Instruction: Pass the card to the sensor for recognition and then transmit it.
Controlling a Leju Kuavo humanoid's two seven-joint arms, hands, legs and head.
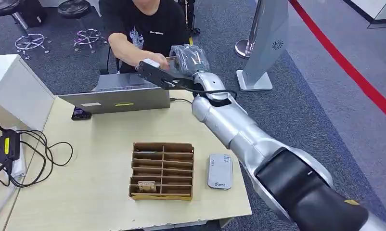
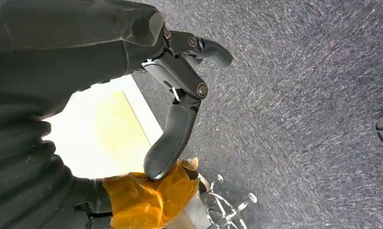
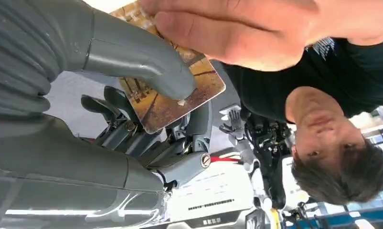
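My right hand (image 1: 188, 60) reaches across the table's far edge toward a seated person. It pinches a brown patterned card (image 3: 173, 102) between the thumb (image 3: 142, 59) and the darker fingers behind it. The person's hand (image 3: 237, 28) grips the same card from the other side. In the head view the card (image 1: 171, 58) peeks out between my hand and the person's hand (image 1: 155, 61). The white card sensor (image 1: 220, 171) lies flat near the table's right edge, apart from my arm. My left hand (image 2: 177, 83) hangs over grey carpet, fingers apart and holding nothing.
A cardboard slot organiser (image 1: 162, 171) with one card (image 1: 147, 186) in a front slot stands beside the sensor. A laptop (image 1: 119, 94) and a phone (image 1: 80, 114) sit at the far edge. A power brick with cables (image 1: 8, 147) lies left. A pillar base (image 1: 253, 79) stands right.
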